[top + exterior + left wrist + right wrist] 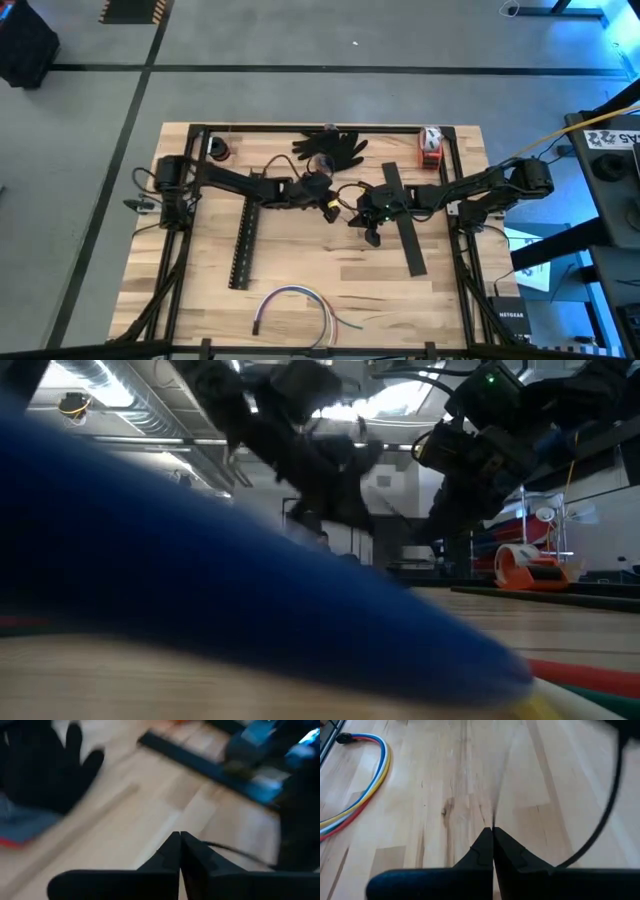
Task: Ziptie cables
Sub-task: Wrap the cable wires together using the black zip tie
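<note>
The cables (295,305) lie loose in a curve near the table's near edge; the right wrist view shows them as blue, yellow, red and white wires (367,785), and they blur the low view's foreground (200,560). A thin dark zip tie (349,188) arcs between the two grippers above the table's middle. My left gripper (325,200) (180,837) is shut just left of that arc. My right gripper (372,235) (493,832) is shut just right of it, pointing down at bare wood. Neither gripper is near the cables. My left gripper is shut, and the zip tie's thin strip (227,850) comes out beside its fingertips; the fingers hide the place of contact. The strip is clear of the table. My right gripper pinches the zip tie between its two fingers, slanting down from above. A short thin end (493,817) sticks out past the fingertips, and the rest (612,795) curves away beside the gripper, clear of the table.
A black slotted channel (243,240) lies left of centre and a second flat black strip (405,225) right of centre. Black gloves (332,148) and an orange-and-white object (430,146) sit by the far edge. Bare wood (330,260) lies between the grippers and the cables.
</note>
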Controlling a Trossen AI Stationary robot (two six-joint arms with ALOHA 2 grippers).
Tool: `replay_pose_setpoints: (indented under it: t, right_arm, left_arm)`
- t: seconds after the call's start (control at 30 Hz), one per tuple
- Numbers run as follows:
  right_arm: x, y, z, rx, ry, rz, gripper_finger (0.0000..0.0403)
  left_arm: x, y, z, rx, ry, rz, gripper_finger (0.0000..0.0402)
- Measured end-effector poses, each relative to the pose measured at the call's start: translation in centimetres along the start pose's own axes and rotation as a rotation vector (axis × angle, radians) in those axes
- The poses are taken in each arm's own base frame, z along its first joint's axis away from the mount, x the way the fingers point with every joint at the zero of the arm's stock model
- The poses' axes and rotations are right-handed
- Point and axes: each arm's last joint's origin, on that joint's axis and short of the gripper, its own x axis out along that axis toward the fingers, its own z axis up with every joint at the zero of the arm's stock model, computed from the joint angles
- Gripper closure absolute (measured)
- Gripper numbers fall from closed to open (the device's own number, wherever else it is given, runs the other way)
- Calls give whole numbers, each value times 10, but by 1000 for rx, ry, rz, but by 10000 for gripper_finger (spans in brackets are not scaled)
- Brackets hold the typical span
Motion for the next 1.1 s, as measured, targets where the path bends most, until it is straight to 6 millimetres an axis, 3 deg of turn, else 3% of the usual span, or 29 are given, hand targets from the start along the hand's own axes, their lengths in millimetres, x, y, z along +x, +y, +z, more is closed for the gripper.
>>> replay_pose_setpoints:
  t: [0.23, 0.47, 0.6, 0.83, 1.1]
  right_arm:
    - [-1, 3, 8, -18, -72, 54, 403]
    - [4, 4, 13, -6, -139, 94, 403]
    - [15, 2, 12, 25, -162, 113, 403]
    - [16, 3, 17, 53, -223, 137, 403]
    - [16, 3, 18, 55, -232, 135, 403]
  left_arm:
    - [-33, -8, 29, 41, -75, -66, 400]
    - [-61, -6, 43, 71, -53, -65, 397]
    - [-62, -6, 43, 70, -50, -62, 387]
    - [-55, -5, 39, 109, -40, -55, 370]
    - [-55, -4, 40, 175, -51, -41, 394]
